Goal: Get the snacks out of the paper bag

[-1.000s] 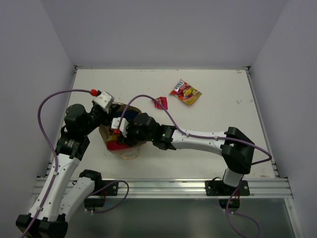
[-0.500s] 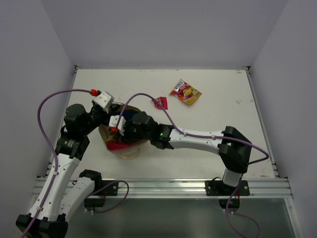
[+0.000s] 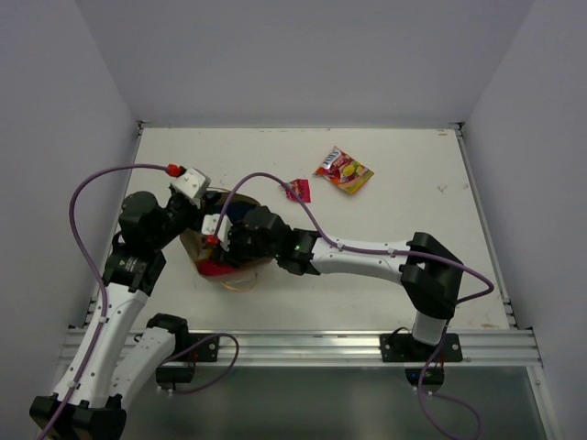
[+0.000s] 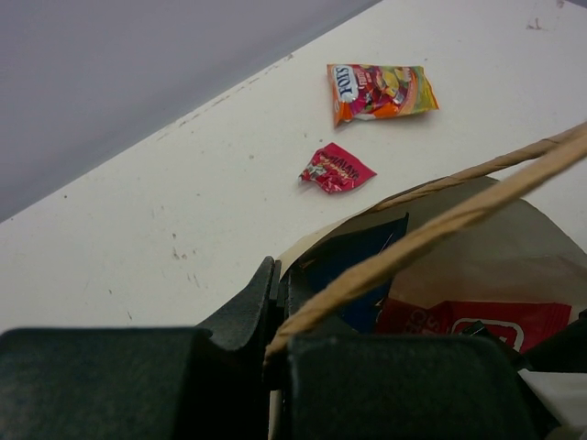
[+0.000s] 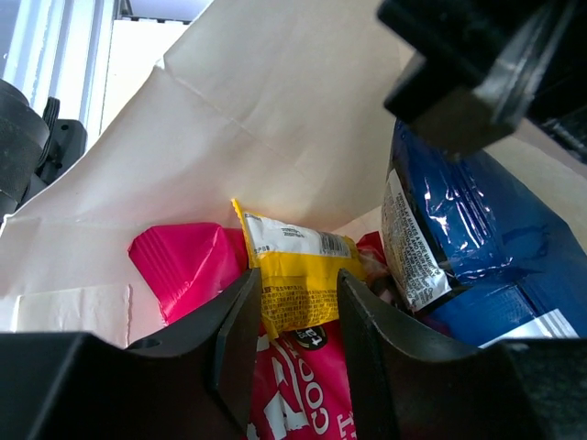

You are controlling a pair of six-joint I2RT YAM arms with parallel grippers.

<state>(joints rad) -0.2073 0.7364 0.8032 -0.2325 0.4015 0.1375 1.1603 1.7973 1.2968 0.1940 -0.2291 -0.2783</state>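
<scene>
The paper bag (image 3: 190, 246) lies open at the table's left, mouth toward the right arm. My left gripper (image 3: 204, 205) is shut on the bag's rim (image 4: 295, 249); a string handle (image 4: 459, 218) crosses over it. My right gripper (image 3: 220, 249) is inside the bag (image 5: 275, 110), open, with its fingers (image 5: 240, 321) on either side of the slim yellow bar (image 5: 298, 270). The bar lies on the pink bag (image 5: 183, 261). The blue Doritos bag (image 5: 477, 238) is to its right. The candy pouch (image 3: 343, 170) and tiny red wrapper (image 3: 299, 190) lie on the table outside the bag.
The white table (image 3: 404, 211) is ringed by grey walls, with a metal rail (image 3: 303, 346) along the near edge. A purple cable (image 3: 275, 181) arcs over the bag from the right wrist. The pouch (image 4: 381, 90) and red wrapper (image 4: 337, 169) also show in the left wrist view.
My right arm has pushed a little further left into the bag. The left gripper and the bag have barely moved.
</scene>
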